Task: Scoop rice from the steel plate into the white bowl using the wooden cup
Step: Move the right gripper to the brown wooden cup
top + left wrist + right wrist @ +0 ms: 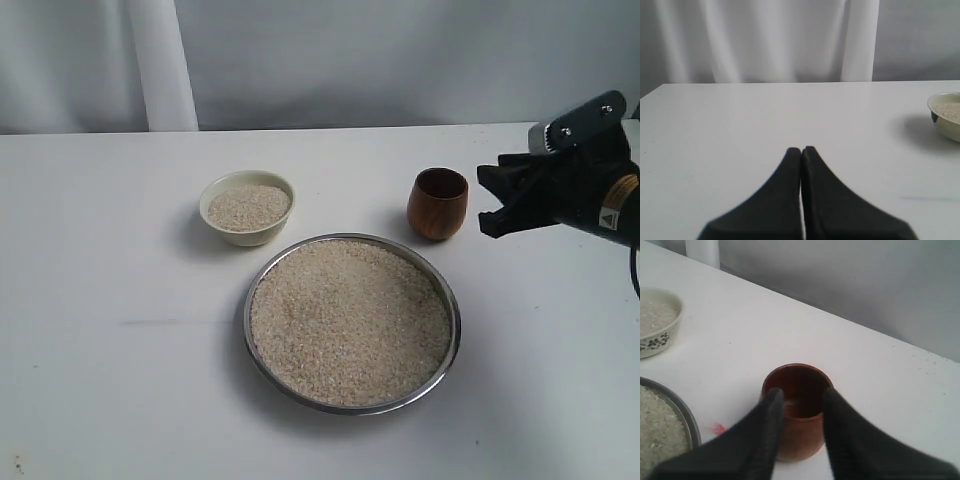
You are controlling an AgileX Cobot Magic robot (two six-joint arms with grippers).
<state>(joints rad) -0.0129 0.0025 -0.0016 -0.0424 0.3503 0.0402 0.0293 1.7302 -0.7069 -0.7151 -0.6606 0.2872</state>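
In the exterior view, the wooden cup [438, 203] is being shown upright on the white tabletop [100, 350], just behind the steel plate [455, 330], which is being filled nearly to its rim by the rice [350, 320]. The white bowl [250, 236] is standing well to the cup's left, with more rice lying in it. The right tool [487, 200] is being held just beside the cup and apart from it, jaws parted and nothing gripped; its arm is being cut off by the frame's edge, and nothing is standing between tool and cup. In the left wrist view, the left tool [801, 150] is being shown clenched on nothing above the tabletop, and only part of the bowl is being caught at the frame's edge. In the right wrist view, the cup's sides are being partly hidden by the two spread fingers [772, 410]; its dark inside is being seen between them, though whether grains are lying there cannot be told. Bowl and plate are being cut off, and a small red mark [717, 428] is showing on the tabletop beside the plate.
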